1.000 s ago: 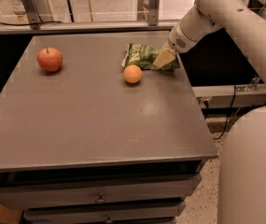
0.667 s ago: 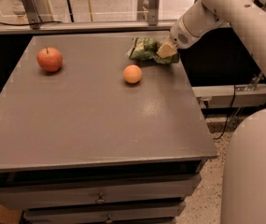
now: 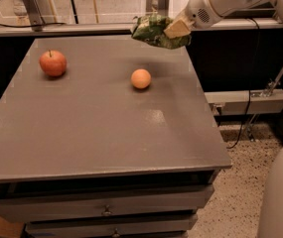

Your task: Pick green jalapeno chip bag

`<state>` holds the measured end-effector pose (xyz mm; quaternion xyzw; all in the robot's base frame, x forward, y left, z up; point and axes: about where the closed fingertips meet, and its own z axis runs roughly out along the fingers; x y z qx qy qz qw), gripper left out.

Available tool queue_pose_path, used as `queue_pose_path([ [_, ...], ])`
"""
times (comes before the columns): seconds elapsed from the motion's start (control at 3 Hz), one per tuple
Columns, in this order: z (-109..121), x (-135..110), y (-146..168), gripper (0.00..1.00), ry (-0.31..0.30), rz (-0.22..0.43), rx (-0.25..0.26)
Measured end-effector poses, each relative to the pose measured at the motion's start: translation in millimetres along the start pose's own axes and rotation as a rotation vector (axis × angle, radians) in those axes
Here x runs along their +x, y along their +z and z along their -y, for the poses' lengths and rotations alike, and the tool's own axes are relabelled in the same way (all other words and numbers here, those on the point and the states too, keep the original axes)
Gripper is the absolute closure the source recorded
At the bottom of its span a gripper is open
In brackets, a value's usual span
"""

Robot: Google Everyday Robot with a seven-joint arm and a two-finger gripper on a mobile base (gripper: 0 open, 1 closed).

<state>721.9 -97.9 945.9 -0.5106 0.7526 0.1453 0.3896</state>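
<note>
The green jalapeno chip bag (image 3: 155, 30) is a crinkly green bag held in the air above the far right part of the grey table (image 3: 96, 128). My gripper (image 3: 176, 29) is shut on the bag's right end, its pale finger pressed against the bag. The white arm reaches in from the upper right. The bag hangs clear of the table surface, above and behind the orange (image 3: 141, 78).
A red apple (image 3: 52, 63) sits at the table's far left. The orange lies near the middle right. Drawers run below the table's front edge. A shelf and rails stand behind the table; cables and a speckled floor lie to the right.
The gripper has lifted the chip bag off the table and raised it upward. The apple and orange have not moved on the table.
</note>
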Motion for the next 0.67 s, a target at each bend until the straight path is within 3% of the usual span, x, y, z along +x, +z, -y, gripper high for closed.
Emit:
queue_pose_path([
  [0.33,-14.4,-44.4,-29.0,1.0,-0.021,0.132,-0.014],
  [0.67,-14.5,-44.4,-28.9,1.0,-0.021,0.132,-0.015],
])
